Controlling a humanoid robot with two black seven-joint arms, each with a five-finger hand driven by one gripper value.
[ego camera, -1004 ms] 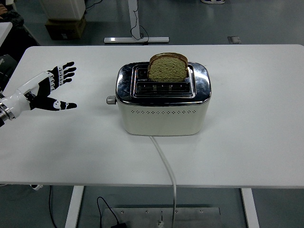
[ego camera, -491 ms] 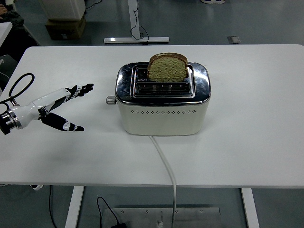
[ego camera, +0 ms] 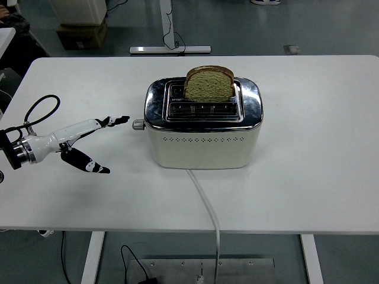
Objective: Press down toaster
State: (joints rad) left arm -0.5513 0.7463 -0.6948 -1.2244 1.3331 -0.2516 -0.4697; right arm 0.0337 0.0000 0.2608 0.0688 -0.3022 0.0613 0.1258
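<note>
Our left hand [ego camera: 89, 139] near toaster [ego camera: 203, 124] lever [ego camera: 138, 124]
Fingers spread, holding nothing, tips just short of lever; bread [ego camera: 209, 84] sits up in slot.

just one cam, head view, mounted high on the robot's side, looking fwd + down over the white table [ego camera: 308, 177]. Near edge runs along the bottom, floor past the far edge up top, medium distance, tabletop sides cut off
</note>
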